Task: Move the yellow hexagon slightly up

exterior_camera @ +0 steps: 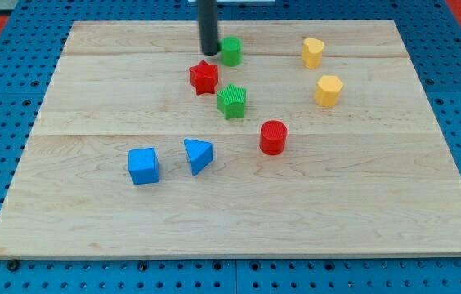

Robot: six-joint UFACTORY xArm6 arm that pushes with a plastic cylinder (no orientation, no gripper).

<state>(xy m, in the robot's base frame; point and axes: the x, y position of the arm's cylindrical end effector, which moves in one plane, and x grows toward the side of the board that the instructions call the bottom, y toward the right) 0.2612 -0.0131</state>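
Note:
The yellow hexagon (328, 90) lies on the wooden board (361, 196) at the view's upper right. A second yellow block (312, 52), rounded with a point, lies just above it. My tip (208, 51) is at the view's top centre, far to the left of the hexagon. It stands right beside a green cylinder (230, 51) and just above a red star (203, 77).
A green star (231, 100) lies below the red star. A red cylinder (273, 136) sits near the centre. A blue cube (143, 166) and a blue triangle (199, 155) lie at the lower left. A blue pegboard (2, 106) surrounds the board.

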